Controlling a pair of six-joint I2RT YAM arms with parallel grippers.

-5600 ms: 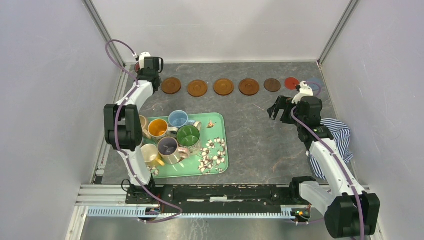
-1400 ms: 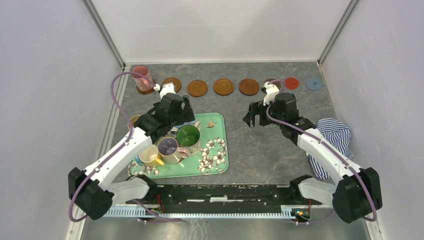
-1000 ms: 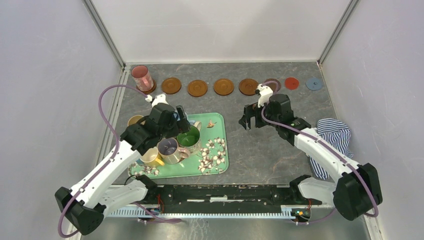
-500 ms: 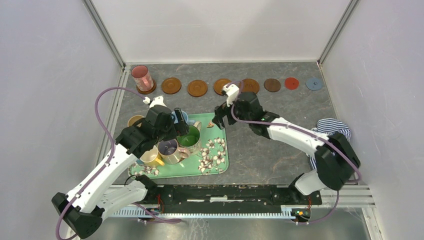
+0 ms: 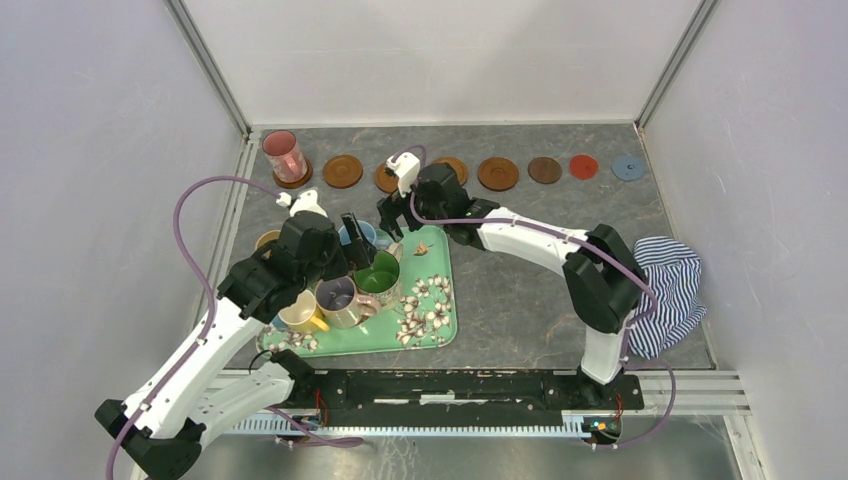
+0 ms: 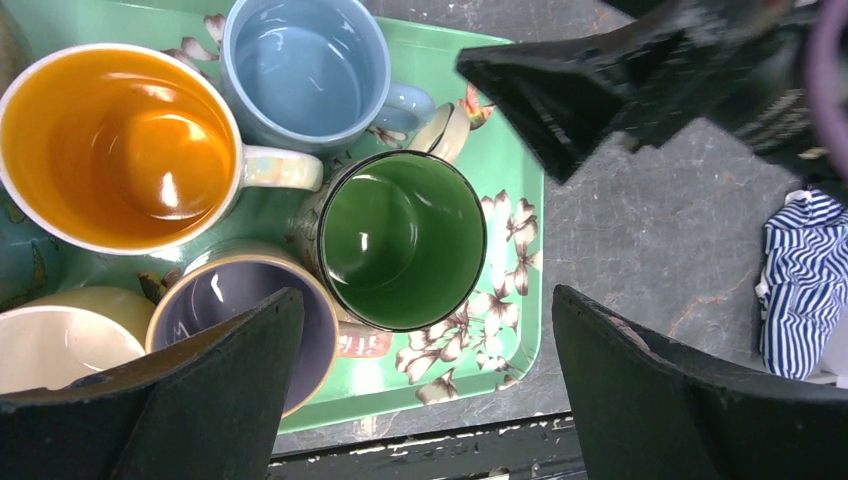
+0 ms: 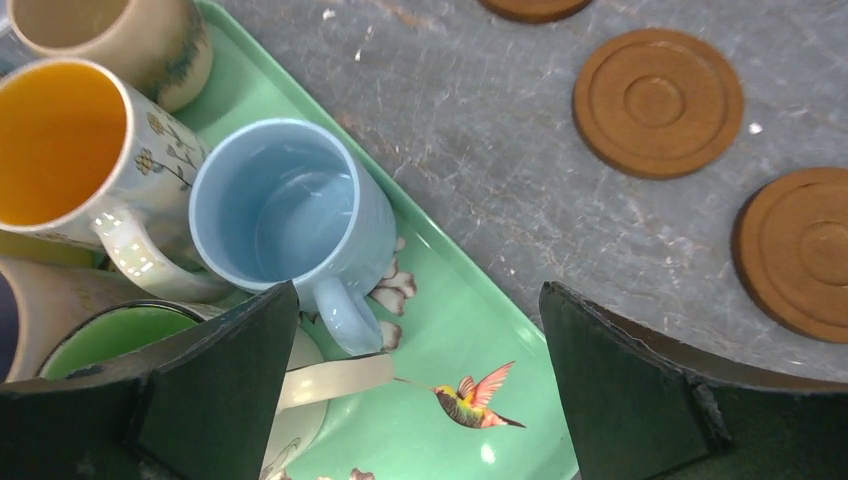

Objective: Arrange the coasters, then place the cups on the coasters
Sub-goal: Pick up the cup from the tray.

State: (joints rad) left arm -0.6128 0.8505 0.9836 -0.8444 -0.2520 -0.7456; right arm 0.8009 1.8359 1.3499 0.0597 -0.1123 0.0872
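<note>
Several coasters lie in a row at the back, among them wooden ones (image 5: 343, 171) (image 5: 497, 173), a dark brown one (image 5: 545, 169), a red one (image 5: 583, 165) and a blue-grey one (image 5: 627, 166). A pink cup (image 5: 283, 155) stands on the leftmost coaster. On the green tray (image 5: 437, 320) stand the light blue cup (image 7: 275, 215), green cup (image 6: 403, 240), orange cup (image 6: 120, 150), lilac cup (image 6: 230, 310) and a yellowish cup (image 5: 297, 310). My left gripper (image 6: 425, 300) hangs open over the green cup. My right gripper (image 7: 418, 290) hangs open beside the light blue cup's handle, holding nothing.
A striped blue-and-white cloth (image 5: 665, 290) lies at the right edge of the table. A tan cup (image 7: 100, 30) stands at the tray's far left corner. Both grippers hover close together over the back of the tray. Metal rails and walls enclose the table.
My right arm has swung left from mid-table to above the tray's back edge. My left gripper has drifted slightly over the cups. It has opened, and my right gripper stayed open.
</note>
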